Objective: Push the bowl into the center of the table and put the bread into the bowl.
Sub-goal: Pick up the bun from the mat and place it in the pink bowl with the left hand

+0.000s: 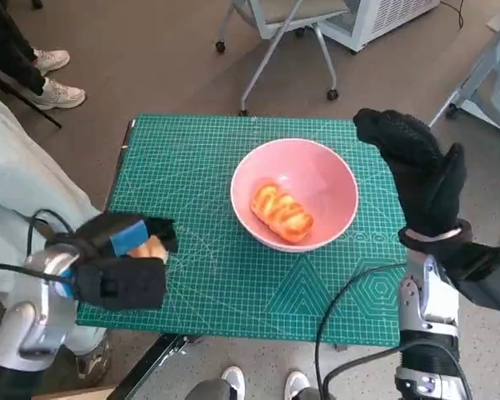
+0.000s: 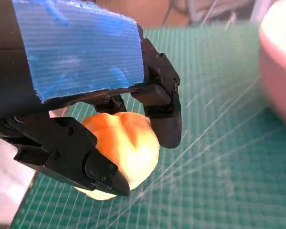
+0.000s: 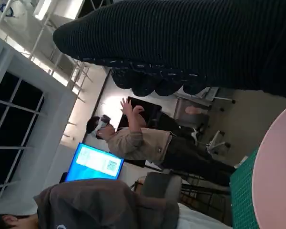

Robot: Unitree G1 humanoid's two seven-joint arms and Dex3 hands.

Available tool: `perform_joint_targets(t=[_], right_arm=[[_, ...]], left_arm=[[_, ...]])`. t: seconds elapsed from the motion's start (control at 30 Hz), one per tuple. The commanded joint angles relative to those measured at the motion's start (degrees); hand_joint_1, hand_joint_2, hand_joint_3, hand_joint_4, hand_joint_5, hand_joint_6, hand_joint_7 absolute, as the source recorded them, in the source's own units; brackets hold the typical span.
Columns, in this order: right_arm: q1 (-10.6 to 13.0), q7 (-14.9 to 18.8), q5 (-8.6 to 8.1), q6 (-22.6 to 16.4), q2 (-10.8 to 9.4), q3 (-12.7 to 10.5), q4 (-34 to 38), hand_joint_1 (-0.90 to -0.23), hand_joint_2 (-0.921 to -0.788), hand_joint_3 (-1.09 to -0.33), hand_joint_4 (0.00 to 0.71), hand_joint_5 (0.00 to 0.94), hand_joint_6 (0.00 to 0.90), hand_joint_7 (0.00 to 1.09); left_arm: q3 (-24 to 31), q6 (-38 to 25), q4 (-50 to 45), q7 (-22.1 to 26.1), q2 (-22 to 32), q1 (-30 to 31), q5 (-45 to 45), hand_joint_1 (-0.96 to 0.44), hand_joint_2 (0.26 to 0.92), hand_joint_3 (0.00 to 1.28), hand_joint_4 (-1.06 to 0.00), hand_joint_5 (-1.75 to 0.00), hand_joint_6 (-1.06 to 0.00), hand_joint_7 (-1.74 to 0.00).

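We judge the push done: the bowl (image 1: 294,193) sits near the middle of the worktop (image 1: 225,283), a little toward our right. One bread (image 1: 281,212) already lies inside it. A second bread (image 2: 121,145) is at the worktop's left edge, with our left hand (image 1: 121,258) and its fingers (image 2: 164,117) clamped round it. That piece has yet to go into the bowl. Our right hand (image 1: 421,171) is held high above the table, to the right of the bowl, fingers apart, holding nothing.

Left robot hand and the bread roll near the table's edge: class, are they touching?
Touching. The left wrist view shows the left robot hand with black fingers wrapped against both sides of the bread roll, no gap visible.
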State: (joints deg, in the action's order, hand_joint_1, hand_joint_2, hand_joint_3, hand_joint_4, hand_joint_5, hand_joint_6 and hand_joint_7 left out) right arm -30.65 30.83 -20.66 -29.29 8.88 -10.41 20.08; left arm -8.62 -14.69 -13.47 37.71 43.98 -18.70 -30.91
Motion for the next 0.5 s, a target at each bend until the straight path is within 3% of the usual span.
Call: perform_joint_targets(t=[0.03,0.23,0.5], right_arm=[[0.0,0.6,-0.67,0.6,0.2,-0.1,1.1,-0.691,-0.921,-0.775,0.186,0.0,0.065,0.51],[-0.2,0.5,-0.51,0.5,-0.1,0.1,1.3,-0.697,-0.921,-0.775,0.186,0.0,0.065,0.51],[-0.4,0.7,-0.52,0.2,-0.4,0.2,1.8,-0.695,-0.921,-0.779,0.183,0.0,0.061,0.52]], left_arm=[[0.5,-3.0,-4.4,1.2,-2.1,-5.0,0.7,0.0,0.91,0.02,-0.79,-1.07,-0.67,-1.1],[-1.9,-4.8,-6.7,0.9,-5.7,-9.5,-0.2,0.0,0.909,0.02,-0.8,-1.04,-0.68,-1.11],[-6.4,-2.1,-4.7,-0.1,-10.2,-16.4,-1.3,0.0,0.905,0.01,-0.82,-1.0,-0.69,-1.12]])
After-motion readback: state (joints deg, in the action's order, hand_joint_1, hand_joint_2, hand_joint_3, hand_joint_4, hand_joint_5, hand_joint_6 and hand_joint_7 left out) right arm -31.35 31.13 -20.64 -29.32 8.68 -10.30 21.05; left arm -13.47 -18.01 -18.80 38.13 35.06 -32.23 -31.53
